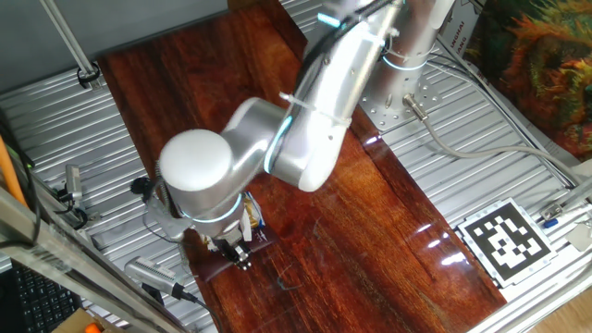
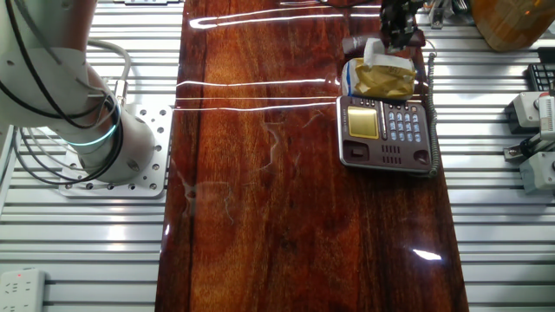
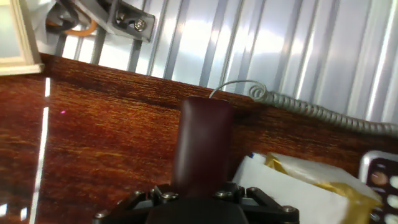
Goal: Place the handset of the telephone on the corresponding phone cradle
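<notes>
The dark red desk phone point(image 2: 386, 130) lies at the table's right edge, with white keys and a gold display; a corner shows in the hand view point(image 3: 380, 175). Its cradle recess is not visible; a white-and-yellow paper packet point(image 2: 378, 78) lies against the phone's far side. My gripper point(image 2: 399, 26) is just beyond the packet. In the hand view my gripper point(image 3: 202, 190) is shut on the dark maroon handset point(image 3: 202, 140), which sticks out ahead of it above the wood. The grey coiled cord point(image 3: 311, 109) runs from the handset's tip to the right and along the phone's edge point(image 2: 431, 113).
The packet point(image 3: 298, 183) lies right beside the held handset. The arm point(image 1: 305, 120) hides the phone in one fixed view. Ribbed metal plates flank the wooden board point(image 2: 260, 173). A marker tag point(image 1: 507, 240), clamps and cables point(image 2: 533, 139) lie at the sides.
</notes>
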`<state>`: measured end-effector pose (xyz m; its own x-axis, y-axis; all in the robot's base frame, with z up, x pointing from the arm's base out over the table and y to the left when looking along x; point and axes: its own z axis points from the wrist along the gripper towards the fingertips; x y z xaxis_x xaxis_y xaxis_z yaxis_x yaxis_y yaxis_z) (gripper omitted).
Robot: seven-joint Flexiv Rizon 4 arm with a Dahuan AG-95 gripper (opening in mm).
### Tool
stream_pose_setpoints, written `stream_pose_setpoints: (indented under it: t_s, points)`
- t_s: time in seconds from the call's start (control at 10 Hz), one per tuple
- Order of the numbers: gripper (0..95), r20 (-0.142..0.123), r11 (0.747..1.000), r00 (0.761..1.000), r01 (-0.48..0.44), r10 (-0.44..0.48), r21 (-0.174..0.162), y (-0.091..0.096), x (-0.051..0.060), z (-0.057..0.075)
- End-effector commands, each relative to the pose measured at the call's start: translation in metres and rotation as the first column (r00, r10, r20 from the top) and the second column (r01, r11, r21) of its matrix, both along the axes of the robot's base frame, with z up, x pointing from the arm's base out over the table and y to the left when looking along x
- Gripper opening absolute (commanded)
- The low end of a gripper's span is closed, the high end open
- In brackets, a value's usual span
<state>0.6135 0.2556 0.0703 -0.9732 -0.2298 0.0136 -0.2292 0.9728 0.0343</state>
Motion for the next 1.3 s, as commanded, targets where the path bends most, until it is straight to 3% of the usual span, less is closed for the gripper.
stream_pose_setpoints:
  t_s: [0.1,0.4,0.7,0.9,1.3]
  points:
    - [0.0,-0.014,1.000,1.000,0.011,-0.011,0.000,0.000,-0.001,0.010]
    - [0.0,-0.049,0.999,0.998,0.033,-0.033,0.000,0.002,-0.007,0.041]
    - [0.0,-0.068,0.999,0.997,0.041,-0.041,-0.001,0.005,-0.016,0.064]
    - [0.0,-0.089,0.999,0.995,0.046,-0.047,-0.007,0.011,-0.022,0.087]
    - [0.0,-0.091,0.999,0.995,0.036,-0.037,-0.013,0.010,-0.024,0.090]
